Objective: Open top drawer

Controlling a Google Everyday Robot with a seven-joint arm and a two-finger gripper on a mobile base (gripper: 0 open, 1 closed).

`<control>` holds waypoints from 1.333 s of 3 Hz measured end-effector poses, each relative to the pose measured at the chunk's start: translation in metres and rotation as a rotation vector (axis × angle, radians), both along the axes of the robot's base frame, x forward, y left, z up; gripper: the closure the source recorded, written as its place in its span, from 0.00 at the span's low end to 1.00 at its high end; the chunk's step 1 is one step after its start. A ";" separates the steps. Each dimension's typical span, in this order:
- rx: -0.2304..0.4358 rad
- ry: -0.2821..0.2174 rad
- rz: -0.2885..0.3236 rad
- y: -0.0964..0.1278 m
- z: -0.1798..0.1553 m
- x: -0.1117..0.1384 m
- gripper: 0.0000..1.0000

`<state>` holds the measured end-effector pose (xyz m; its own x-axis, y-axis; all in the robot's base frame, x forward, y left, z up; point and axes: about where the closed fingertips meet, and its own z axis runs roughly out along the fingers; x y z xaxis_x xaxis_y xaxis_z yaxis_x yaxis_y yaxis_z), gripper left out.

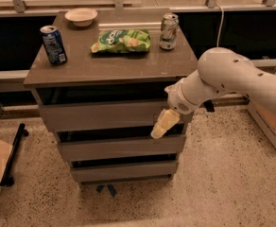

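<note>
1. Pincer (162, 125) hangs at the top drawer's (100, 115) upper right edge; spread or pressed together, I cannot tell.
2. Drawer front runs left-right under the desk (105, 69) top, mostly left of the pincer.

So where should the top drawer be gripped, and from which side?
Probably the upper edge of the top drawer, from the front and above: its front is flat, without handle, and a dark gap runs above it. The gripper is at that edge's right end.
</note>
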<state>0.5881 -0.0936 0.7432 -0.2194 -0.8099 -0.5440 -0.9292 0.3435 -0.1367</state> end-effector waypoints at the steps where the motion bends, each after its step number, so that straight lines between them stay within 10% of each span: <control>1: 0.044 0.058 -0.002 0.013 -0.067 0.059 0.00; 2: 0.044 0.059 -0.002 0.013 -0.067 0.059 0.00; 4: 0.057 0.118 0.019 0.021 -0.087 0.043 0.50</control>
